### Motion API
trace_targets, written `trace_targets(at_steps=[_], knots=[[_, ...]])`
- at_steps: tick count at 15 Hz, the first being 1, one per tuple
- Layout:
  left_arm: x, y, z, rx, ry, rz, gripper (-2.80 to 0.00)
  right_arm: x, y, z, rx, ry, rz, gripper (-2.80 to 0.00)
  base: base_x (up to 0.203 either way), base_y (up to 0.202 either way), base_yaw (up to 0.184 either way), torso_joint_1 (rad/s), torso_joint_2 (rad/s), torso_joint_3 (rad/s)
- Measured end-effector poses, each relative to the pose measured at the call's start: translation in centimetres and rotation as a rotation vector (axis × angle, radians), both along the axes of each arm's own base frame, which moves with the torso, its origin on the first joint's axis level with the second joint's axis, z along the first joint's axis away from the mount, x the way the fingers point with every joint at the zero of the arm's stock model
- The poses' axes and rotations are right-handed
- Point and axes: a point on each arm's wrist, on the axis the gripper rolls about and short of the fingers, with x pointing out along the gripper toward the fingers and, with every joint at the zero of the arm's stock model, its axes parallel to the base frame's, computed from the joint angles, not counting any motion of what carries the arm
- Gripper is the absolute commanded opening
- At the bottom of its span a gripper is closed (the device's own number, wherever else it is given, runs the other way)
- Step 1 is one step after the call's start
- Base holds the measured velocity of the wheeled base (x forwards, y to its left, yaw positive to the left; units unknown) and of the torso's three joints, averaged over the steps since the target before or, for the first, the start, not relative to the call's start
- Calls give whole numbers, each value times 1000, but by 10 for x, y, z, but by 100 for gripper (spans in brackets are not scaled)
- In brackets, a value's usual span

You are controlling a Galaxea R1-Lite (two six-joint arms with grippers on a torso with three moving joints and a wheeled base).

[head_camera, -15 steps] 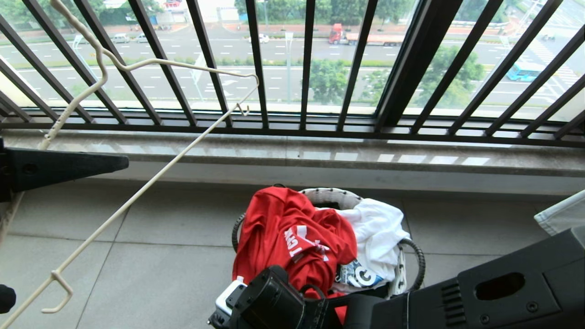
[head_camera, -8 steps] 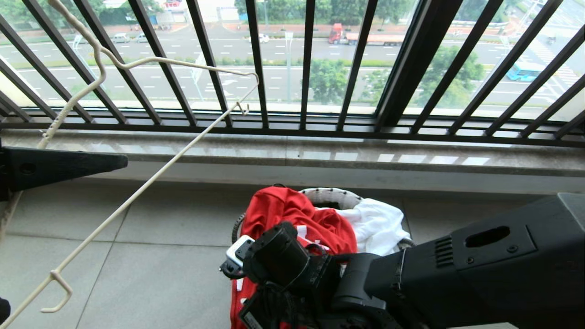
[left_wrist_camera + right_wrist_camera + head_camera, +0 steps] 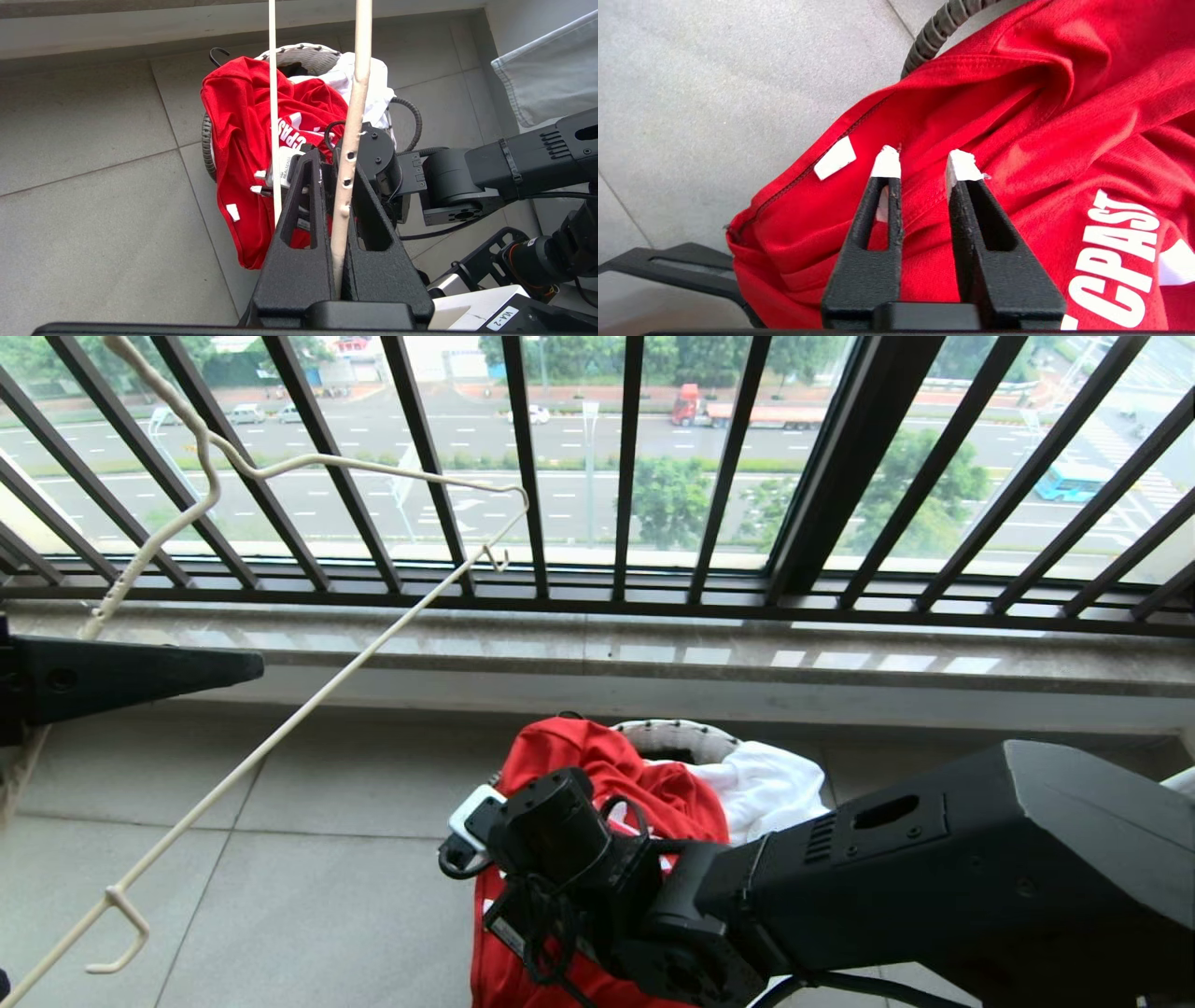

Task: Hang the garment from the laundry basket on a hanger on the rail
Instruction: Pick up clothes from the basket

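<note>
The red short-sleeved T-shirt (image 3: 597, 784) with white chest lettering lies heaped over the small round white woven basket (image 3: 674, 739) with black rope-like handles, which stands on the grey tiled floor (image 3: 280, 859) at about six o'clock in the head view; the cloth spills over the basket's rim toward seven o'clock and down to the tiles. A white T-shirt (image 3: 766, 789) fills the basket's four o'clock side, touching the red one. The right gripper (image 3: 924, 163) is pressed down on the red shirt near its seam, its two white-tipped fingers (image 3: 886, 163) narrowly apart with a fold of red fabric standing between them, just beside a small white label (image 3: 835, 158); whether the fold is pinched I cannot tell. Its black arm (image 3: 934, 868) reaches in from four o'clock. The left gripper (image 3: 343, 186), at nine o'clock in the head view, is clamped tight on the thin cream-white wire hanger (image 3: 280, 737), whose long bar slants from seven o'clock toward one o'clock in front of the black barred balcony railing (image 3: 625, 467).
</note>
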Motion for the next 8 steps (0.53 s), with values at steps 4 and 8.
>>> trace_targets(at_steps=[4, 8], knots=[[1, 0, -1, 1, 2, 0, -280, 11, 8, -9, 13, -122, -19, 0, 0, 0, 0, 0, 0, 0], [1, -1, -1, 2, 4, 0, -280, 31, 2, -17, -1, -156, -49, 0, 0, 0, 0, 0, 0, 0]])
